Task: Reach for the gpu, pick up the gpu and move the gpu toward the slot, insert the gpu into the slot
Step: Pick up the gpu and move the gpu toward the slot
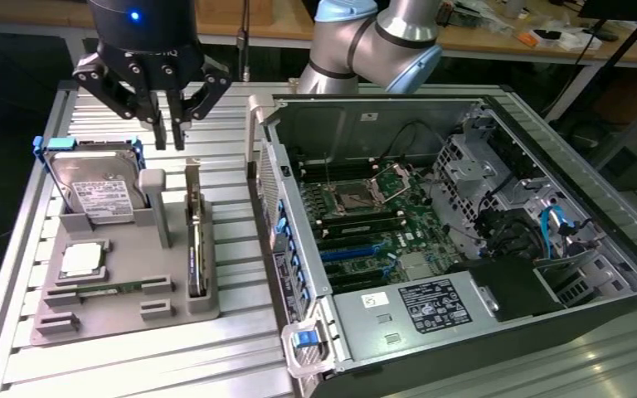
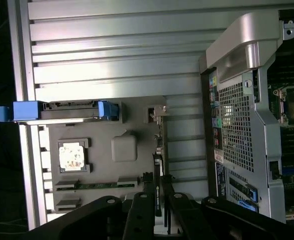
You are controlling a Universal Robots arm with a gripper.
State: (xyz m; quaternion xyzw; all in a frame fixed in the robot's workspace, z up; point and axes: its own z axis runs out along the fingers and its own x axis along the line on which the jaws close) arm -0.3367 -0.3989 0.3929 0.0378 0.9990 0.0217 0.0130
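The black two-fingered claw (image 1: 170,143) hung with its fingers slightly parted, pinching nothing. It was above and clear of the gpu (image 1: 195,240), a thin dark rectangular circuit card standing on edge in a grey plastic holder (image 1: 130,274) on the ribbed metal table (image 1: 230,348).

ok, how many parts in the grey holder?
4: hard drive upright at the back, chip flat in the middle, memory stick at the front, gpu on edge nearest the case.
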